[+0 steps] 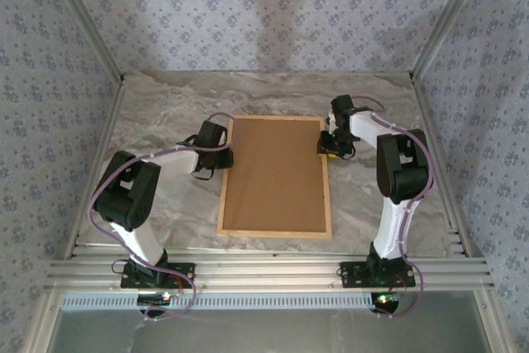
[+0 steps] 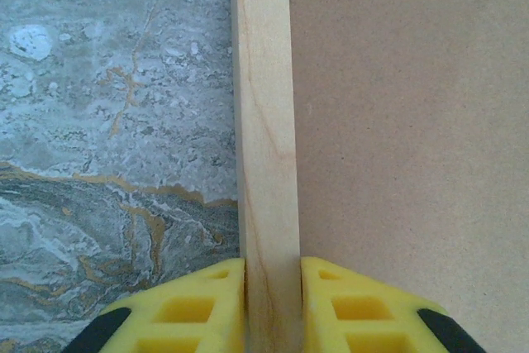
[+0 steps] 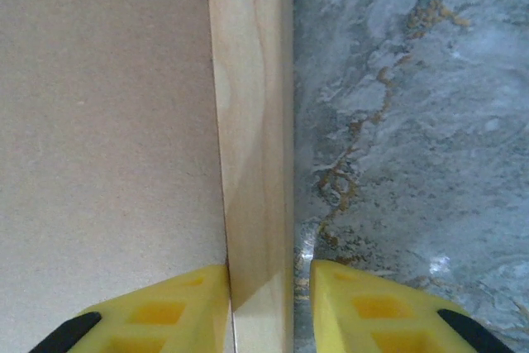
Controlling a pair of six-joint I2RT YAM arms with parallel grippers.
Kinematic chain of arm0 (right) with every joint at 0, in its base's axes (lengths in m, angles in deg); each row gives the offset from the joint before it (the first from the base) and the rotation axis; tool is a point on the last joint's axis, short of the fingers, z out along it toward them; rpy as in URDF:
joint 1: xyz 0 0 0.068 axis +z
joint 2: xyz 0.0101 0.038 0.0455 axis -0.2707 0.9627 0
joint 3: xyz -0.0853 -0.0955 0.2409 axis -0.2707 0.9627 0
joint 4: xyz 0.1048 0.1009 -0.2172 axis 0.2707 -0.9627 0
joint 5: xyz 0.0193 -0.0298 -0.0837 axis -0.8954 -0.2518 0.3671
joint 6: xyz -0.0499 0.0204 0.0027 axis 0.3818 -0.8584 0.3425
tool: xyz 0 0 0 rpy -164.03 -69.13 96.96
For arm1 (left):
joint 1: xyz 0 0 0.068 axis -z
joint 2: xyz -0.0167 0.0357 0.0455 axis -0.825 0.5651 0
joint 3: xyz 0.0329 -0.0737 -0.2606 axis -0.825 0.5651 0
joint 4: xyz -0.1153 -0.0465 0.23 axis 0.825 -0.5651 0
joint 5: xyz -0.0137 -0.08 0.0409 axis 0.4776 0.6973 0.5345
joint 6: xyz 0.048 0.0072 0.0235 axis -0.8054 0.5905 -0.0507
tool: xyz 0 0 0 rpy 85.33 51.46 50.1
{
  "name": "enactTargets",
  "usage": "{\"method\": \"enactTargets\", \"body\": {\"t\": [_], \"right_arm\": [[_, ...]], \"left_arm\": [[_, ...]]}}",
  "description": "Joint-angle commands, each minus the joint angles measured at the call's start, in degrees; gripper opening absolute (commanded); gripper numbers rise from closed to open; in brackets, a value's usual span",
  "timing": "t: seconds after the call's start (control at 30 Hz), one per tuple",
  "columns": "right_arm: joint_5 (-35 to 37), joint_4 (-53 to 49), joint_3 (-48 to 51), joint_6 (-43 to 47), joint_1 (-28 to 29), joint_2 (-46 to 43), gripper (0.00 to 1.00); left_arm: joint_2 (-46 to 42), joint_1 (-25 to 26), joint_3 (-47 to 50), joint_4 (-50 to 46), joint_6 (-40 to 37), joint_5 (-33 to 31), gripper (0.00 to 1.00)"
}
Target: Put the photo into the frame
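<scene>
The frame (image 1: 274,232) lies flat in the middle of the marble table, filled by a plain brown backing board (image 1: 275,173). The photo is hidden. My left gripper (image 1: 225,155) is at the frame's left side, shut on the pale wooden rail (image 2: 264,121), with both yellow fingers (image 2: 202,307) pressed against it. At the upper right side, my right gripper (image 1: 328,145) straddles the right rail (image 3: 248,121). Its inner finger (image 3: 178,312) touches the rail on the board side. Its outer finger (image 3: 372,307) stands a small gap away over the table.
Grey veined marble (image 1: 372,196) surrounds the frame on all sides. Wallpapered walls with metal posts (image 1: 87,26) close in the back and sides. Aluminium rails (image 1: 264,272) carrying the arm bases run along the near edge.
</scene>
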Motion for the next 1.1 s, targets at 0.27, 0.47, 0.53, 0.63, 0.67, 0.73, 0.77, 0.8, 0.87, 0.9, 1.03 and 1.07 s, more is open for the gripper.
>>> {"method": "enactTargets", "body": {"t": [0.27,0.47,0.53,0.63,0.67,0.73,0.77,0.8,0.87,0.9,1.03,1.07], "right_arm": [[0.8,-1.5,-1.3,2.7,-0.4,3.1,0.29],[2.1,-0.1,-0.8,2.9,-0.3,2.5,0.24],[2.1,0.2,-0.8,3.0,-0.1,2.3,0.24],[1.8,0.2,-0.6,3.1,-0.1,2.0,0.24],[1.9,0.2,-0.4,3.3,-0.2,1.9,0.24],[2.0,0.2,-0.4,3.6,-0.5,1.7,0.24],[1.9,0.4,-0.2,3.8,-0.5,1.6,0.24],[1.8,0.4,-0.3,3.9,-0.7,1.6,0.24],[1.5,0.6,-0.2,4.0,-0.9,1.6,0.24],[1.4,0.7,-0.2,3.9,-0.9,1.6,0.24],[0.8,0.9,-0.3,4.1,-1.1,1.9,0.24],[0.8,0.9,-0.4,4.1,-1.2,2.0,0.24]], "left_arm": [[1.0,0.5,-2.4,-9.9,-0.8,-1.7,0.31],[-0.4,-0.5,-8.2,-12.5,-1.3,-2.3,0.5],[-0.1,-1.2,-10.2,-13.5,-1.7,-2.6,0.52],[1.3,-2.7,-13.5,-15.0,-2.2,-3.2,0.53],[1.9,-3.1,-14.5,-15.5,-2.3,-3.4,0.53],[3.4,-4.0,-16.6,-16.3,-2.6,-3.7,0.52],[4.4,-4.4,-18.0,-16.7,-2.7,-3.9,0.51],[5.2,-4.8,-18.8,-17.2,-2.7,-4.0,0.5],[7.3,-5.3,-21.2,-17.9,-2.8,-4.0,0.48],[8.1,-5.5,-22.2,-18.3,-2.9,-4.0,0.48],[12.2,-6.2,-27.1,-20.2,-3.6,-3.9,0.44],[13.3,-6.2,-28.6,-20.8,-3.8,-3.7,0.43]]}}
